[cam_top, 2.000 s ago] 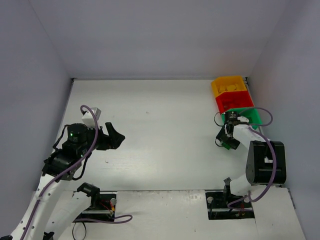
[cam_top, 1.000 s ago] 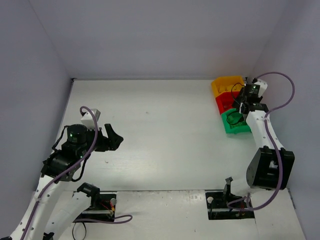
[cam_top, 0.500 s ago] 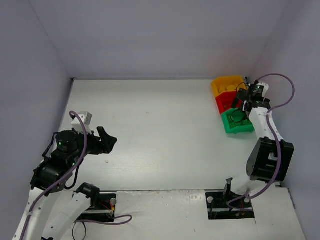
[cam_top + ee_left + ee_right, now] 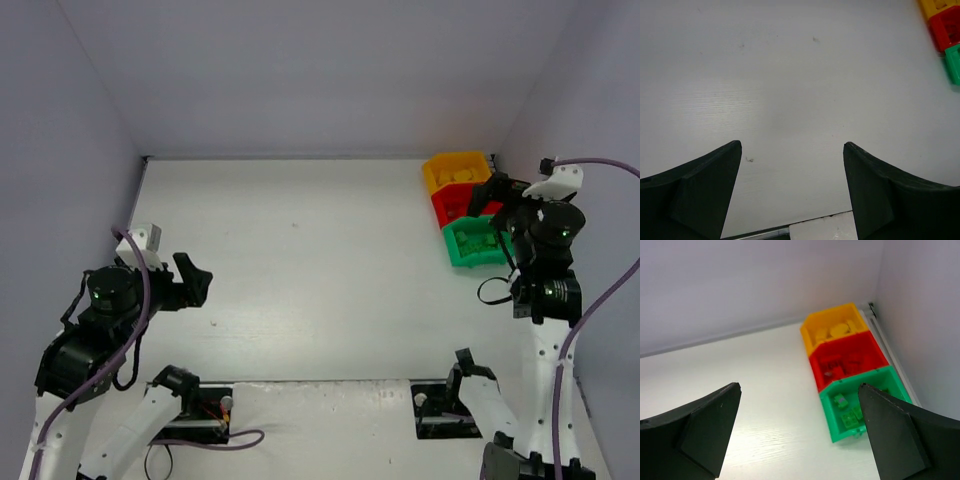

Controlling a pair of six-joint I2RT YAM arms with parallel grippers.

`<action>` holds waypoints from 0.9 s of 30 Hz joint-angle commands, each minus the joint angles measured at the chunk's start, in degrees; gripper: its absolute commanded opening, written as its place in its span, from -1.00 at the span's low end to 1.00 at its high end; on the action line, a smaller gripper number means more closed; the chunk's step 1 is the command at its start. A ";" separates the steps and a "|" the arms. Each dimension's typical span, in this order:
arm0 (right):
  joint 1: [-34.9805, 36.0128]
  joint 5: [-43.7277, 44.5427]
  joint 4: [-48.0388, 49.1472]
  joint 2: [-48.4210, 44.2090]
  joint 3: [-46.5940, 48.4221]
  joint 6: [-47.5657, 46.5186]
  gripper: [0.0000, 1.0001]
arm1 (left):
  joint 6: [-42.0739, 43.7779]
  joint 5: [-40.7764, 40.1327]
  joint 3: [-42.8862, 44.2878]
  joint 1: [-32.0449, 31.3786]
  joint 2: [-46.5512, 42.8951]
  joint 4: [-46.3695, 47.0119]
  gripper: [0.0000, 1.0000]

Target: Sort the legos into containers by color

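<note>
Three containers stand in a row at the far right: a yellow bin [image 4: 431,173] [image 4: 807,336], a red bin [image 4: 438,208] [image 4: 815,371] and a green bin [image 4: 469,261] [image 4: 828,413]. Yellow legos [image 4: 833,331], red legos [image 4: 833,363] and green legos [image 4: 842,401] lie in the matching bins. My right gripper [image 4: 497,208] [image 4: 798,390] hangs open and empty above the bins' right side. Far off at the left, my left gripper [image 4: 199,283] [image 4: 792,147] is open and empty over bare table. No loose legos show on the table.
The white table [image 4: 320,260] is walled by grey panels at the back and both sides. The bins sit close to the right wall [image 4: 920,315]. A white base plate [image 4: 822,230] lies at the near edge below the left gripper.
The right gripper went from partly open over the green bin to wide open, then rose and drew back. The left arm pulled back toward the near left.
</note>
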 commanded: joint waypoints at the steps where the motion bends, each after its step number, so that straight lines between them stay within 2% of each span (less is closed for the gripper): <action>1: 1.98 -2.80 -0.47 -6.76 -2.35 0.05 1.00 | 2.37 -5.93 4.67 -0.01 0.01 -1.37 0.52; 4: 3.03 -1.13 -2.67 -11.52 -4.11 2.16 1.00 | 2.46 -9.26 6.52 -0.71 -0.96 -3.22 0.52; 7: 3.39 -4.64 -4.78 -16.00 -5.60 0.50 1.00 | 2.28 -11.47 6.61 -1.15 -2.97 -3.84 0.52; 13: 3.39 -8.33 -7.50 -24.18 -7.45 -1.79 1.00 | 3.78 -13.14 2.75 -1.42 -9.74 -1.74 0.52; 17: 3.30 -7.46 -8.12 -28.06 -7.45 -2.32 1.00 | 3.87 -15.34 1.60 -1.42 -13.25 -1.55 0.52; 18: 3.82 -6.94 -8.38 -29.02 -7.36 -2.23 1.00 | 4.04 -15.69 1.43 -1.42 -13.52 -1.55 0.76; 19: 4.44 -6.41 -8.82 -29.38 -7.36 -2.32 1.00 | 4.04 -15.96 1.34 -1.50 -13.79 -1.64 0.83; 23: 7.60 -2.64 -9.26 -30.17 -7.19 -2.23 1.00 | 3.08 -17.54 0.98 -1.50 -14.23 -1.38 0.85; 24: 8.13 -2.10 -9.26 -30.00 -7.10 -1.79 1.00 | 2.64 -18.06 0.90 -1.42 -14.14 -1.38 0.94; 27: 9.27 -2.79 -9.62 -29.38 -7.01 0.05 1.00 | 2.72 -19.65 1.42 -1.42 -13.70 -2.51 0.95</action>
